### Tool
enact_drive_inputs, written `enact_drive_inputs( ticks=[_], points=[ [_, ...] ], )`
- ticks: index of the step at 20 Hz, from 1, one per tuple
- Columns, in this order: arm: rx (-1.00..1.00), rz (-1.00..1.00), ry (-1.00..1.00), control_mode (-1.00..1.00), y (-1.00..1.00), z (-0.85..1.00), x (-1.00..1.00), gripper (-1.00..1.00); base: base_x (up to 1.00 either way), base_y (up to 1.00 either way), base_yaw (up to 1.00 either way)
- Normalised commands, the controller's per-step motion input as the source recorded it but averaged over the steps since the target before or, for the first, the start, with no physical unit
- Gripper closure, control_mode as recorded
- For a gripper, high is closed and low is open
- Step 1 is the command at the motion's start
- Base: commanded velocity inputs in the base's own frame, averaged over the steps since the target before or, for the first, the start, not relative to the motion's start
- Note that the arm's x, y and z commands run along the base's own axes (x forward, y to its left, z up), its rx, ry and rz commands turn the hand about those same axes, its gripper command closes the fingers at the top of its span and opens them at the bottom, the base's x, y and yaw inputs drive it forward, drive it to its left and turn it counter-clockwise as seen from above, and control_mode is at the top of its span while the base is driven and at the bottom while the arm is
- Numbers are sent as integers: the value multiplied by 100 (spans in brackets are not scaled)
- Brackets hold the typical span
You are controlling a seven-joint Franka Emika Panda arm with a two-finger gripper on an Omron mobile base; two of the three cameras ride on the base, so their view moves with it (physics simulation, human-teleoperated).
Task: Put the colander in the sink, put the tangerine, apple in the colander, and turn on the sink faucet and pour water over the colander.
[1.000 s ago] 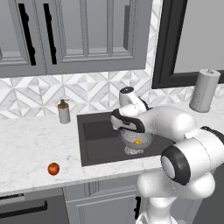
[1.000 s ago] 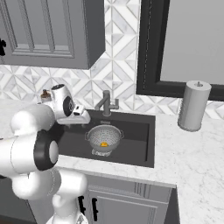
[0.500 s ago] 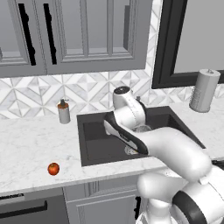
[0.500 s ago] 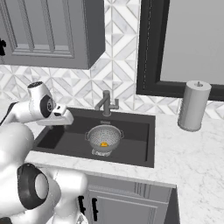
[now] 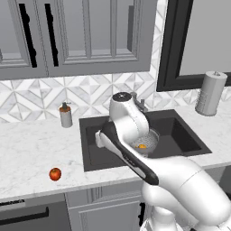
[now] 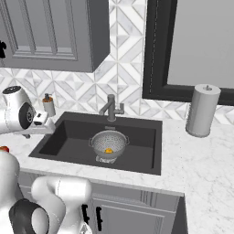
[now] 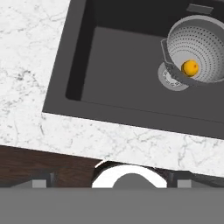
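Claw state cannot be told; the gripper (image 5: 100,136) is held over the sink's (image 5: 97,155) left part. With the tangerine (image 7: 190,68) already lodged in the colander (image 6: 109,142), the apple (image 5: 55,173) is judged next: it lies leftward and nearer, on the counter (image 5: 31,149).

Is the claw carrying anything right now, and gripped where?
Nothing can be seen in it. The tangerine sits in the colander, and the apple lies on the counter.
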Motion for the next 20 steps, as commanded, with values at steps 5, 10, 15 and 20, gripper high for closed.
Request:
enact_drive_inputs(
  ticks=[5,10,15,20],
  points=[
    [10,3,-1,-100,65,6,-45,-100,0,0,0],
    [4,0,-2,-100,67,-1,-10,-100,0,0,0],
    [3,0,-1,-100,68,-1,1,-100,0,0,0],
    [4,0,9,-100,66,-18,18,-100,0,0,0]
  ],
)
